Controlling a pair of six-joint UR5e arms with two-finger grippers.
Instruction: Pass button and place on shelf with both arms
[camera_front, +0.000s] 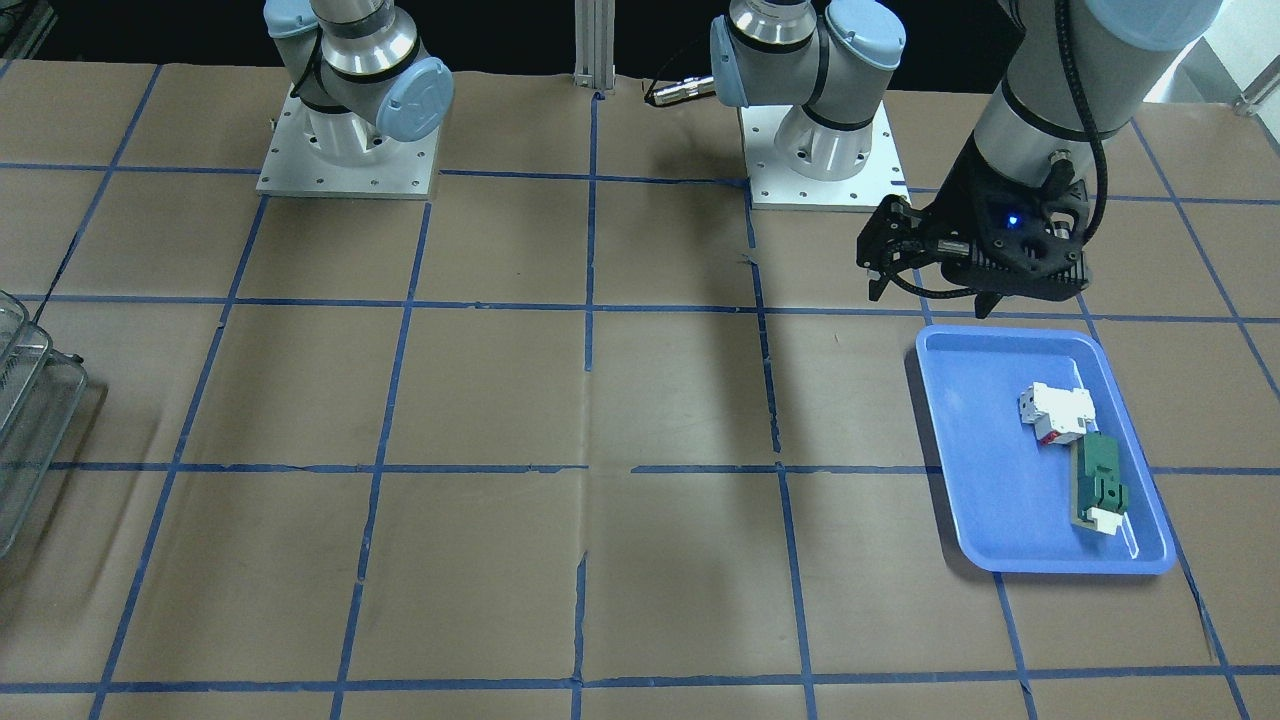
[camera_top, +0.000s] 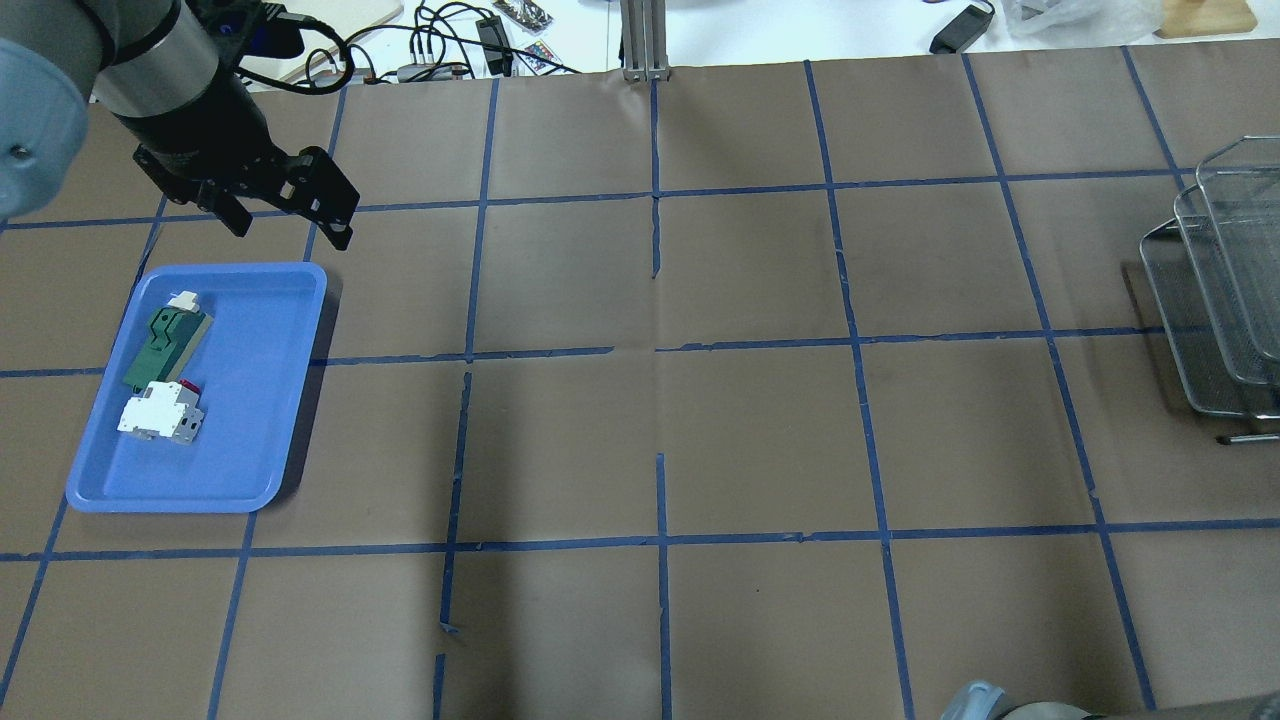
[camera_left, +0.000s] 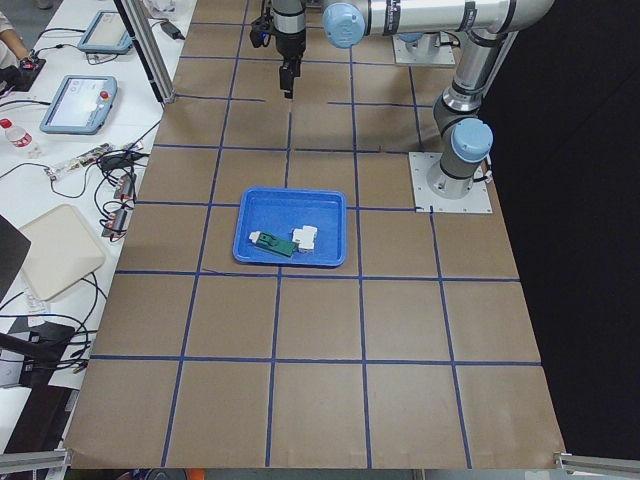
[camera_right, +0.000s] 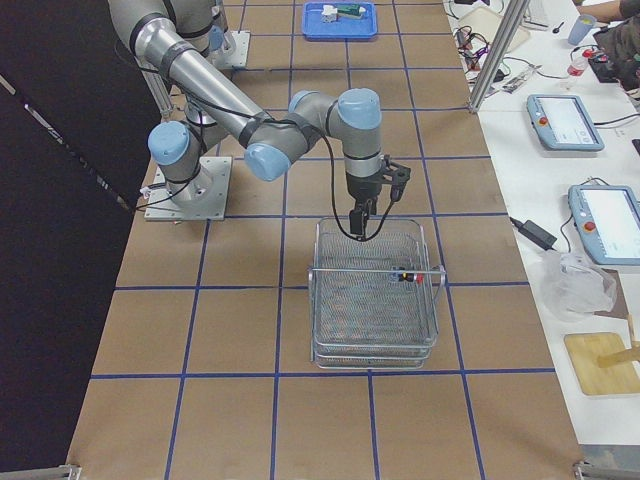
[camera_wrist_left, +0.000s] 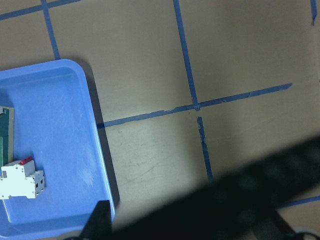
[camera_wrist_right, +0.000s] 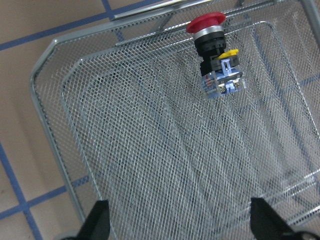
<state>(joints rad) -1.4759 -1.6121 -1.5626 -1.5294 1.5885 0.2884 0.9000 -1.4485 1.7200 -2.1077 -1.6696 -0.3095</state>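
Observation:
The button (camera_wrist_right: 215, 52), red cap, black body, yellow and blue rear, lies on its side in the top basket of the wire shelf (camera_wrist_right: 140, 150). It also shows in the exterior right view (camera_right: 405, 274) near the basket's right rim. My right gripper (camera_wrist_right: 182, 225) is open and empty above the basket, apart from the button; it hangs over the shelf (camera_right: 375, 300) in the exterior right view (camera_right: 358, 222). My left gripper (camera_top: 290, 222) is open and empty, raised past the far edge of the blue tray (camera_top: 250, 420); it also shows in the front-facing view (camera_front: 935, 292).
The blue tray (camera_front: 990, 480) holds a white block (camera_front: 1055, 412) and a green part (camera_front: 1100, 485). The shelf (camera_top: 1200, 300) stands at the table's right end. Brown paper with blue tape lines covers the table. Both arm bases (camera_front: 348, 150) stand at the robot's edge.

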